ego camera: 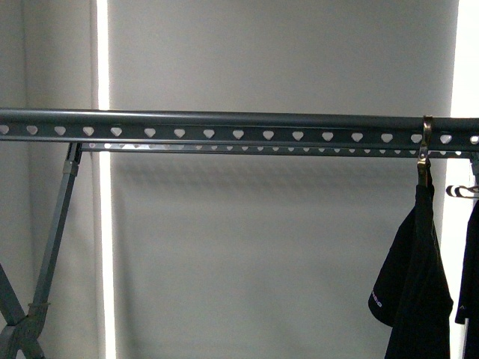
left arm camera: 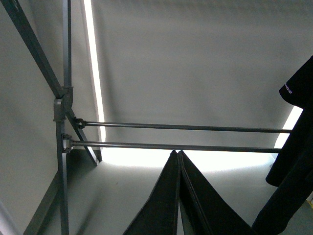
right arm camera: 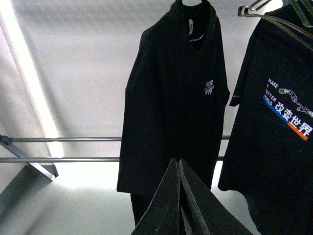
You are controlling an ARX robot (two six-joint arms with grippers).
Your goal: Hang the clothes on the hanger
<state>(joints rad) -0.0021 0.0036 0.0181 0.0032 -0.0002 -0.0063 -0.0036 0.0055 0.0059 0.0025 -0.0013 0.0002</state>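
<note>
Right wrist view shows the clothes [right arm camera: 286, 122] — the black T-shirt with "MAKE A BETTER WORLD", Chinese characters and a blue-orange stripe — hanging on a wire coat hanger [right arm camera: 274, 14] at the right of the scene. Judged by its drape it is light, soft and limp, likely to slide and swing on the wire, so the hook or the shoulder line looks like the sounder place to take hold, not the loose hem. Just to its left hangs another black shirt [right arm camera: 171, 98] with a small white chest mark, close beside it but apart.

In the front view both garments sit at the far right end of the hanger [ego camera: 224, 123], the long grey rail with heart-shaped holes; a brass-coloured hook [ego camera: 426, 142] carries the nearer shirt. Most of the rail is bare, with a grey leg [ego camera: 56, 224] at the left.

The right gripper [right arm camera: 179, 205] and the left gripper [left arm camera: 178, 196] each show fingers pressed together, holding nothing — the right is in front of the left shirt's lower part, the left is off to the left of the garments.
</note>
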